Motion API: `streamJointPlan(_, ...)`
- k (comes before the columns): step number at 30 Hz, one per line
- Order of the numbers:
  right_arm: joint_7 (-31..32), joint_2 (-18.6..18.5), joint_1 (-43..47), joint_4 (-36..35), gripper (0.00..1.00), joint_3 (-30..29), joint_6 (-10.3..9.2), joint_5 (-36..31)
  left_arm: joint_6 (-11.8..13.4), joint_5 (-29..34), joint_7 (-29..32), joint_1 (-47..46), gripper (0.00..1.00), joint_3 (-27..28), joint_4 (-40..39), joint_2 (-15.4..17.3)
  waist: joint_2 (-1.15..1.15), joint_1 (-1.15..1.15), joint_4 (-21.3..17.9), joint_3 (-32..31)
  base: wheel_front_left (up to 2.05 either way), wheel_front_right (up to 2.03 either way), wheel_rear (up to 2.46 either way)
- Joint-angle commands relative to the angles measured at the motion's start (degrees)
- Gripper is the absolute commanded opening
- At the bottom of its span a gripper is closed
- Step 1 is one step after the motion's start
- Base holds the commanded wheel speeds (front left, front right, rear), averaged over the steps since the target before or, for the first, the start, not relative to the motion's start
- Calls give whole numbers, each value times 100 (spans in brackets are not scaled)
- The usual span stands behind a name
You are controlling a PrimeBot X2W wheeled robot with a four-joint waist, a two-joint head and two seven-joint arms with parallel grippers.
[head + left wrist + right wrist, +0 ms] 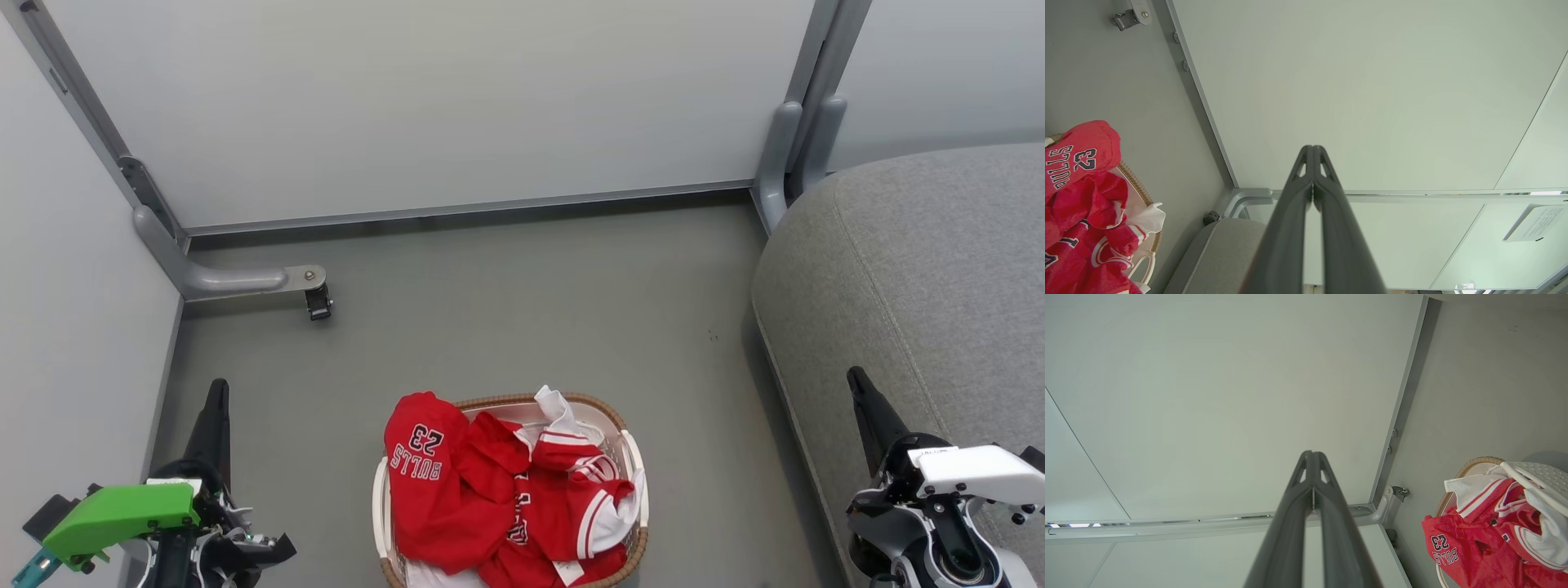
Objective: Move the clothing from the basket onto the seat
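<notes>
Red clothing with white trim, one piece printed "BULLS 23", is heaped in the oval white basket with a brown woven rim, on the floor at the bottom centre of the head view. The clothing also appears at the left edge of the left wrist view, and the clothing at the right edge of the right wrist view. The grey seat stands to the right of the basket. My left gripper is shut and empty, left of the basket. My right gripper is shut and empty, over the seat's edge.
White partition panels on grey metal frames close off the back and left. A grey frame foot with a small caster juts onto the floor at the back left. Bare grey floor lies between the basket and the panels.
</notes>
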Motion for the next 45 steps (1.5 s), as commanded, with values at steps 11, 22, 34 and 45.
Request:
streamJointPlan(11,13,-36,-42,-20,0,-9,-2,22,-26,-19,11,-60,0,5,-8,1,0,0,0,0,0,0,0)
streamJointPlan(22,13,-36,-42,-20,0,-9,-2,22,-26,-18,11,-60,0,5,-8,1,0,0,0,0,0,0,0)
streamJointPlan(34,13,-36,-42,-20,0,-9,-2,22,-26,-18,11,-61,0,5,-8,1,0,0,0,0,0,0,0)
streamJointPlan(45,13,-36,-42,-20,0,-9,-2,22,-26,-18,11,-61,0,5,-8,1,0,0,0,0,0,0,0)
